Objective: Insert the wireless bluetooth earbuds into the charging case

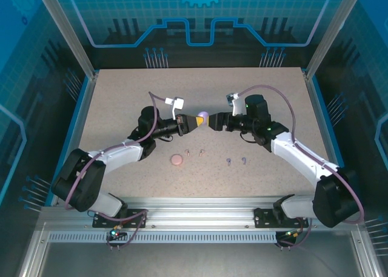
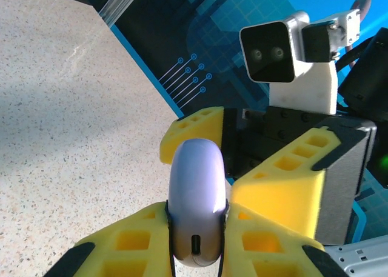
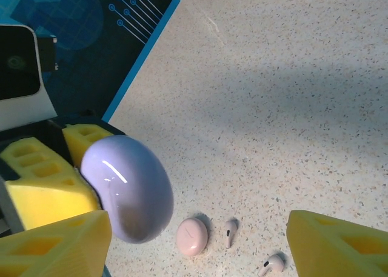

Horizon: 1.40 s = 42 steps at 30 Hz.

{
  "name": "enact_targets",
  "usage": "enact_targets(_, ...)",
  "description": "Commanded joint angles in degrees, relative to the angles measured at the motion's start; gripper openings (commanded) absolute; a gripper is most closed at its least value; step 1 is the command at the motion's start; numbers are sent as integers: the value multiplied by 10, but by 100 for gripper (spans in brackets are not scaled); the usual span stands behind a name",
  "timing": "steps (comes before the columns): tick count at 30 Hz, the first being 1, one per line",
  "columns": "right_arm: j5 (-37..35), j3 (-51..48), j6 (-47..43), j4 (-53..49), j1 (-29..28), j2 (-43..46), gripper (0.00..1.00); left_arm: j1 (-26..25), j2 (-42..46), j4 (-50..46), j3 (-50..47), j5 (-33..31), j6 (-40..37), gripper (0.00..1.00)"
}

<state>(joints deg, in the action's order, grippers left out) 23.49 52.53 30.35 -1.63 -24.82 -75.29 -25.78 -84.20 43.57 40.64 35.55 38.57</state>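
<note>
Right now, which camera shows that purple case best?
Left wrist: the purple case sits centred, close and edge-on, dark slot visible. Right wrist shows its domed side; top external, a small lilac blob.

Left arm (image 1: pixel 121 153) jaws clamped, right arm (image 1: pixel 297 150) jaws spread, tips meeting.
</note>
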Motion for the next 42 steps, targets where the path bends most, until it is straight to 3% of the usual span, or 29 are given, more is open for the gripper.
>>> enact_targets(1,-2,22,-9,15,-4,-13,76,-2,18,2,20,15,-15,0)
enact_targets(17,-1,-18,21,43,41,-49,69,-3,36,0,20,18,-13,0)
enact_targets(24,50,-55,19,32,57,23,66,-3,32,5,16,19,-13,0)
enact_targets(29,92,-57,31,58,51,45,61,-3,32,9,14,19,-11,0)
enact_targets(42,66,-3,36,63,0,3,55,-5,30,9,18,17,-9,0)
